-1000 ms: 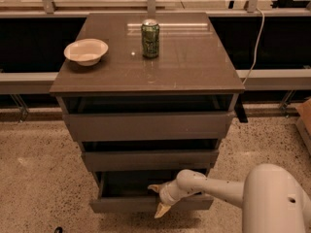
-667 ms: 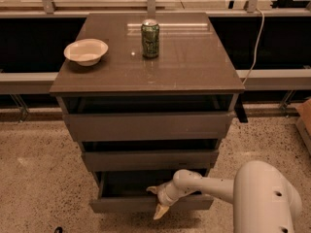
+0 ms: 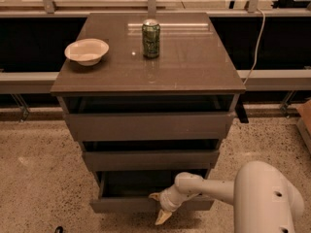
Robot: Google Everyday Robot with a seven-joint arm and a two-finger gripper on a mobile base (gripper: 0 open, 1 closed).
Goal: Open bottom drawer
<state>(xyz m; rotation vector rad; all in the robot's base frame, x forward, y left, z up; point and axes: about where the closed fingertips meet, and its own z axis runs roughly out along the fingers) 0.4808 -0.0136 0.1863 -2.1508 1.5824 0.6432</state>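
Observation:
The bottom drawer [image 3: 121, 205] is the lowest and narrowest grey-brown front of the cabinet. It is pulled out, and its dark inside shows behind the front panel. My gripper [image 3: 158, 208] hangs on the end of the white arm at the drawer front's top edge, right of its middle. One pale fingertip [image 3: 155, 196] sits at the top edge on the drawer's inner side, the other [image 3: 162, 218] points down in front of the panel. The fingers straddle the front panel.
The cabinet top [image 3: 194, 67] carries a white bowl [image 3: 87, 51] at the left and a green can [image 3: 151, 38] at the back middle. The two upper drawers [image 3: 148, 125] stand slightly out. A cable [image 3: 255, 47] hangs at the right. Speckled floor [image 3: 39, 178] lies around.
The gripper has stayed at the bottom drawer's front edge. The white arm's big rounded part at the lower right has shifted slightly left. The drawer's opening looks unchanged.

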